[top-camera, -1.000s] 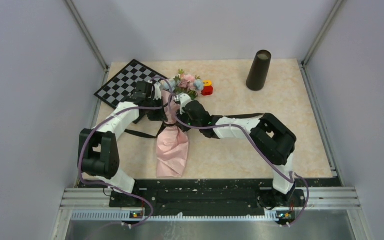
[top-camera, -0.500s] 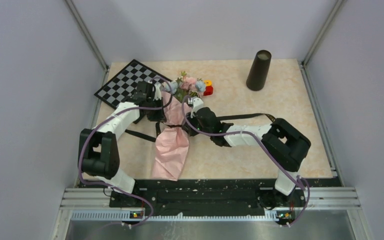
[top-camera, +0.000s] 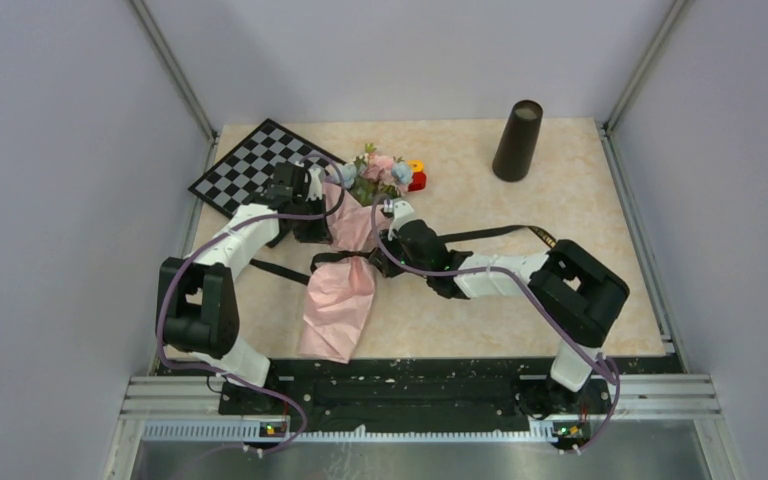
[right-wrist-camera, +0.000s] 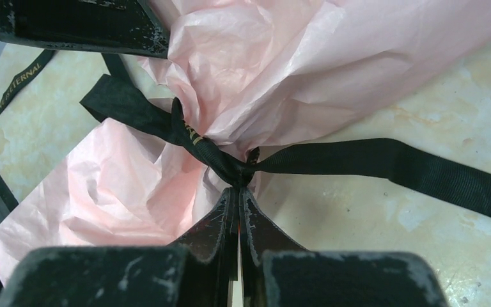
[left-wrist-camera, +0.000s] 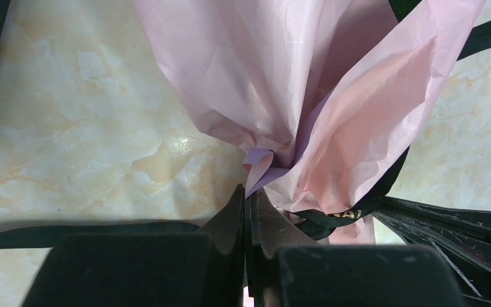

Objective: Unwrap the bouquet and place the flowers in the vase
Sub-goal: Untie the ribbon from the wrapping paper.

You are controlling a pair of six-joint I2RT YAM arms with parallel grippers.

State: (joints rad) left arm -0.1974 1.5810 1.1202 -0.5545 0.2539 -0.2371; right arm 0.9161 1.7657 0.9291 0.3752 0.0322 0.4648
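bouquet is lying flat, long axis running near-to-far, flowers pointing far; left gripper is pinching its paper fully closed, right gripper is clamping tight on the ribbon knot.

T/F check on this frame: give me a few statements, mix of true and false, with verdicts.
1. The vase stands upright with no flowers in it. True.
2. The ribbon is off the bouquet. False: it is knotted round the paper.
3. The left gripper and right gripper are both shut. True: the left pinches the bouquet's paper, the right the ribbon knot.
4. The bouquet lies on the checkered board. False: it lies on the table beside the board.
5. The block sits against the vase. False: it is by the flower heads, well apart from the vase.
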